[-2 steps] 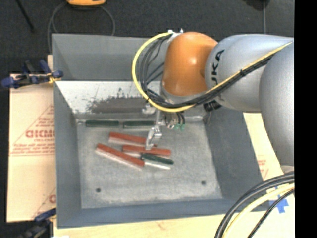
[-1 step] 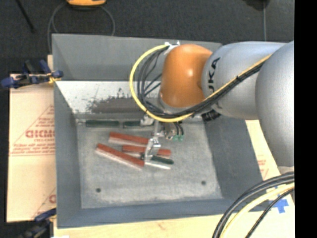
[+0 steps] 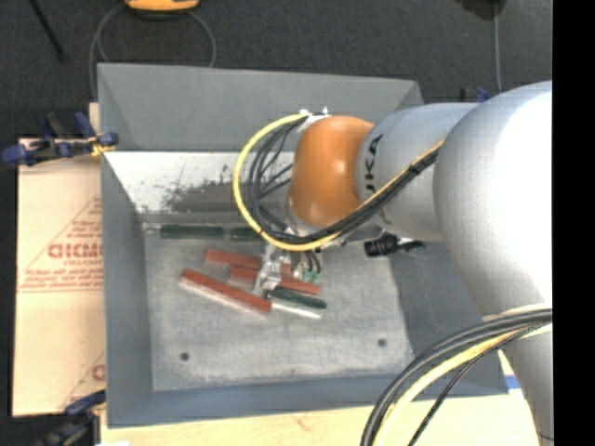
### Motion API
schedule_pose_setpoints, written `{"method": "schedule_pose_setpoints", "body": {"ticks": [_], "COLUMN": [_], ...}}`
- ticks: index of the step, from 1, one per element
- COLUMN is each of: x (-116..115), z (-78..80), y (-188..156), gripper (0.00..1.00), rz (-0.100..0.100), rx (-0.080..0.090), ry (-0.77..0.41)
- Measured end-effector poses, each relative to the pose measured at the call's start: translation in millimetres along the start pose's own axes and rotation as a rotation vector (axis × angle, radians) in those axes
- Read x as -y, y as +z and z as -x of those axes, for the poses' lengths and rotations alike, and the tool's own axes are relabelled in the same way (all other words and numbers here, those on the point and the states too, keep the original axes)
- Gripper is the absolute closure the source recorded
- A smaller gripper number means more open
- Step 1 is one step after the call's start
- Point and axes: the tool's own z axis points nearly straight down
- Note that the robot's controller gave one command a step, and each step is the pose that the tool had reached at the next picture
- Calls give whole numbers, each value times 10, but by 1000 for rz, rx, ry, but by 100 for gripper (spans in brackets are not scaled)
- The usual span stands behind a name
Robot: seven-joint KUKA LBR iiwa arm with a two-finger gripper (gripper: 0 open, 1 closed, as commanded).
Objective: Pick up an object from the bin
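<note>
I read "UKA" on arm [image 3: 372,167] | gripper [image 3: 274,279] low over red, green, white sticks [image 3: 221,289] heaped mid bin [image 3: 279,356] | its opening: I can't tell, wrist covers it

The KUKA iiwa arm [image 3: 483,184] is built of fat, rounded silver-grey links, with dark lettering [image 3: 372,163] (part of the maker's name) beside the wrist. A glossy orange cover [image 3: 325,170] caps that wrist. Yellow and black cables [image 3: 240,177] loop round it, and more trail over the lower link. The small gripper [image 3: 274,277] is pale metal.
</note>
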Motion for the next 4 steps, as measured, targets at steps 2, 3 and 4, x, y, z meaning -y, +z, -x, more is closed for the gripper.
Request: {"method": "schedule_pose_setpoints", "body": {"ticks": [2,3,4], "x": [-14,-15,42], "z": [79,37,113], "y": [-274,-900,-1271], "gripper": [100,100,100], "rz": [-5,-7,-6], "rx": [-10,-16,-8], "ry": [-2,-7,24]}}
